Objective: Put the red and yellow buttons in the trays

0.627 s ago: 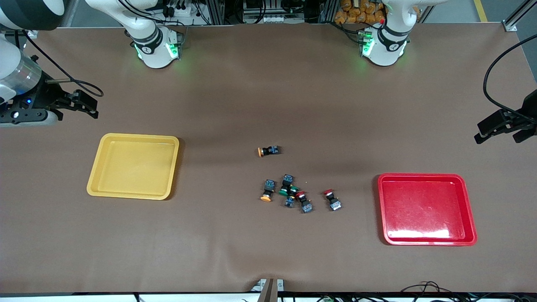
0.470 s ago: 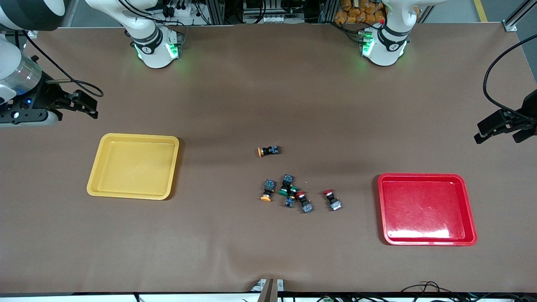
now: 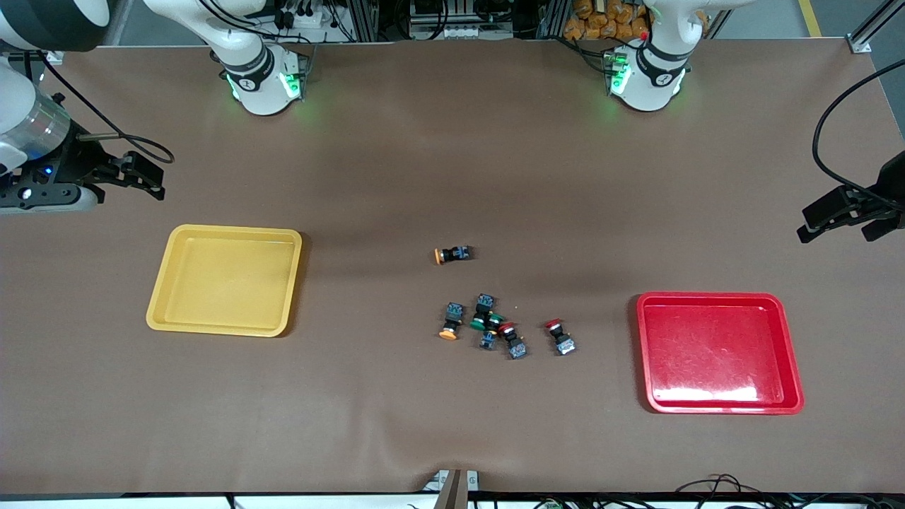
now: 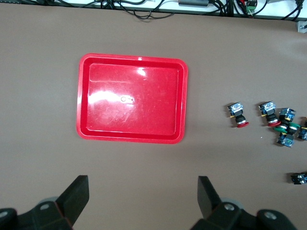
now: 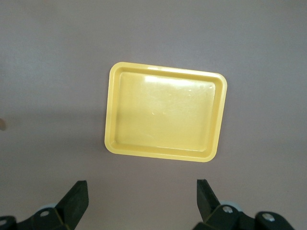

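1. Red-capped and orange-yellow-capped buttons lay unsorted in the middle of the surface, between the yellow tray at the right arm's end and the red tray at the left arm's end; both trays were empty.
2. One red-capped button lay at the cluster's edge toward the red tray, on its side, its long axis running roughly from farther to nearer the front camera, cap farther. A second red-capped button lay beside it, touching or nearly touching a green-capped button.
3. One yellow-capped button sat on the cluster's yellow-tray side; another yellow-capped button lay alone, farther from the front camera, its long axis running along the surface's length.
4. The left end effector hung over bare surface just outside the red tray, fingers apart, holding nothing; the nearest red button lay toward the middle from it, past the tray.
5. The right end effector hung just outside the yellow tray, fingers apart, empty.
6. Room was ample around the lone buttons; the crowded cluster would probably call for a careful approach.
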`<action>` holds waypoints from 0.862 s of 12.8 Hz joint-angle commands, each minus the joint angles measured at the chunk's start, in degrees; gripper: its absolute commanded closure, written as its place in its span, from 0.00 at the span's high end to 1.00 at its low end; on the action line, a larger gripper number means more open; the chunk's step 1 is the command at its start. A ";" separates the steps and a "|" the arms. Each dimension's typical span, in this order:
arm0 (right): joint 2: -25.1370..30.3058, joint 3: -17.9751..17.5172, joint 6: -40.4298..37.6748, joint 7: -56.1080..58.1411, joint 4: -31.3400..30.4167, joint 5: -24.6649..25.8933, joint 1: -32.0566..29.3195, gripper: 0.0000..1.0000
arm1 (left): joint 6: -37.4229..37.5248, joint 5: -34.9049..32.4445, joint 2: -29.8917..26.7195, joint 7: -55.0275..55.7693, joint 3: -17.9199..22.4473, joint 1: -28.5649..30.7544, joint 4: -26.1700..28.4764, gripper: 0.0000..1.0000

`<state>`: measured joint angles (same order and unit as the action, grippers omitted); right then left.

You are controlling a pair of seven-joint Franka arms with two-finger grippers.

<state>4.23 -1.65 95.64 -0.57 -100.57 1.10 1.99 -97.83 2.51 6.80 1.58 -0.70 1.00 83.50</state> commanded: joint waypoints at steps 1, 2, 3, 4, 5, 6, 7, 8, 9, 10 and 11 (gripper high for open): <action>-0.63 0.15 -1.08 -1.19 1.69 0.57 0.65 1.00 | 0.89 -1.28 1.46 -0.17 -0.35 0.14 -0.88 1.00; -0.63 0.15 -1.16 -1.10 2.21 -0.04 0.22 1.00 | 0.89 -1.28 1.72 -0.09 -0.35 -0.03 -0.79 1.00; -1.06 0.15 -1.16 -0.93 2.92 -0.04 0.21 1.00 | 0.89 -1.28 2.86 0.61 -0.35 -0.12 -0.88 1.00; -1.42 0.15 -1.16 -0.93 3.27 -0.04 0.21 1.00 | 0.89 -1.28 3.39 1.57 -0.35 -0.82 -0.79 1.00; -1.51 0.15 -1.16 -0.93 3.27 -0.04 0.30 1.00 | 0.80 -1.28 4.18 2.54 -0.35 -1.35 -0.79 1.00; -1.51 0.15 -1.25 -0.93 3.27 -0.04 0.39 1.00 | 0.54 -1.28 4.62 3.16 -0.35 -1.53 -0.88 1.00; -1.51 0.15 -1.25 -0.84 3.27 -0.04 0.39 1.00 | 0.19 -1.28 5.32 3.69 -0.35 -1.97 -0.88 1.00; -1.51 0.15 -1.25 -0.84 3.36 -0.04 0.56 1.00 | -0.25 -1.28 5.94 4.73 -0.35 -2.75 -0.79 1.00; -1.51 0.15 -1.25 -0.84 3.54 -0.04 0.82 1.00 | -0.69 -1.28 6.64 6.31 -0.35 -3.37 -0.79 1.00; -1.59 0.07 -1.25 -0.84 3.45 -0.04 1.00 1.00 | -1.04 -1.37 7.26 8.15 -0.26 -4.25 -0.88 1.00; -2.73 0.06 -1.25 -0.58 3.54 -0.04 1.00 1.00 | -1.66 -1.37 8.22 10.26 -0.26 -5.13 -0.88 1.00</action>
<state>3.44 -1.79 95.39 -0.64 -98.72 1.05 2.14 -98.73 2.51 13.48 8.24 -1.01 -2.59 83.55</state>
